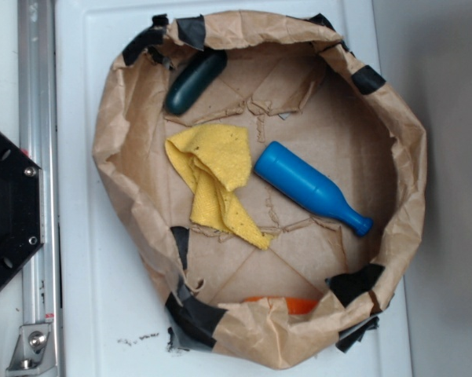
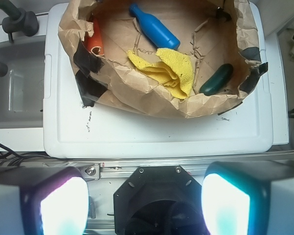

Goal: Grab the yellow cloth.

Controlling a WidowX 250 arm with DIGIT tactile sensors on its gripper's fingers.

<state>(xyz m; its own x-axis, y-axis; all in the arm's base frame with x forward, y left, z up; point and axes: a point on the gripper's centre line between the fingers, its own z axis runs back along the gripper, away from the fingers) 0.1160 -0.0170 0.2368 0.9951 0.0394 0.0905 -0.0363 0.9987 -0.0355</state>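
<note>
The yellow cloth lies crumpled inside the brown paper ring, left of the middle; in the wrist view the yellow cloth sits near the paper's front wall. My gripper hangs high above the robot base, well short of the cloth, with its two glowing fingers wide apart and nothing between them. In the exterior view the gripper is out of sight.
A blue bottle lies right of the cloth, a dark green object behind it, an orange object under the paper's front rim. All rest on a white lid. The black robot base and metal rail stand left.
</note>
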